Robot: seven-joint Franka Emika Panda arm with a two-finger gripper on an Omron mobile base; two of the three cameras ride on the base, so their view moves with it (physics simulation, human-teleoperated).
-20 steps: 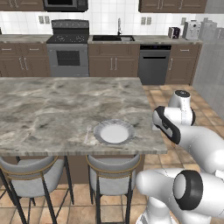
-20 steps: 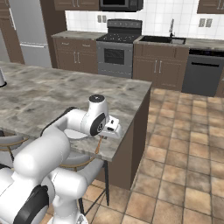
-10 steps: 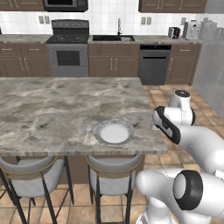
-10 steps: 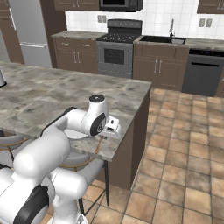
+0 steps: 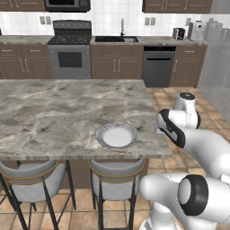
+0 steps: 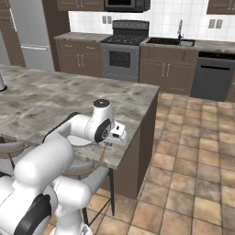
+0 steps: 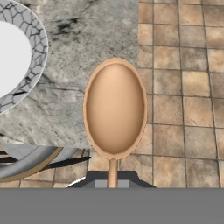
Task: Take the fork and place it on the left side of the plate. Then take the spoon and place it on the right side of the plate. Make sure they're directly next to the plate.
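Note:
The plate [image 5: 104,130], white with a wide grey rim, lies near the island counter's front right corner, and its rim [image 7: 37,43] sits at the upper left of the hand view. A slim pale fork [image 5: 89,140] lies against the plate's left side. My gripper [image 7: 112,180] is shut on the brown wooden spoon [image 7: 114,109], holding it by the handle. The spoon's oval bowl hangs over the counter's right edge, to the right of the plate. From the right base view, the gripper [image 6: 118,136] hovers at that counter corner with the spoon [image 6: 104,153] slanting below it.
The marble island counter [image 5: 54,108] stretches left and back from the plate. Two grey stools [image 5: 114,177] stand under its front edge. Tiled floor [image 6: 183,160] lies to the right. Stove, sink and dishwasher line the far wall.

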